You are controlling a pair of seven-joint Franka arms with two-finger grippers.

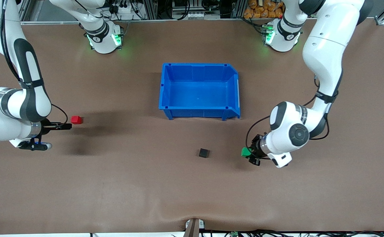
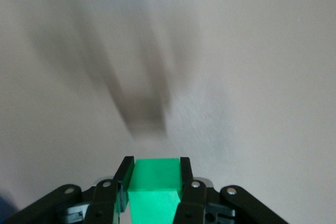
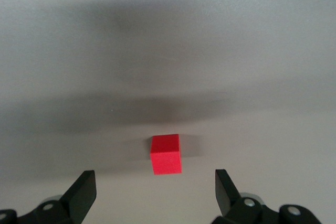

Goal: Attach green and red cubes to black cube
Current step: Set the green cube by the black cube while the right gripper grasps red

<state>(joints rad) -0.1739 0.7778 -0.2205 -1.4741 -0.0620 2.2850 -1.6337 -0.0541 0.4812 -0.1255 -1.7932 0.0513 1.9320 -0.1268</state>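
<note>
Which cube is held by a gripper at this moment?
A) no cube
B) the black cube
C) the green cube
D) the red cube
C: the left gripper is shut on the green cube; the red cube lies free before the open right gripper.

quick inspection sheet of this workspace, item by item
surface: brown table, slightly rippled at the edge nearest the front camera
job's things: green cube clamped in the left gripper; red cube and black cube lie on the table, apart
clutter: blue bin, nothing seen inside
grippers: left shut on the green cube; right gripper open, fingers either side of the red cube, not touching
cables: black leads looped at both wrists
surroundings: frame and wiring by the arms' bases
</note>
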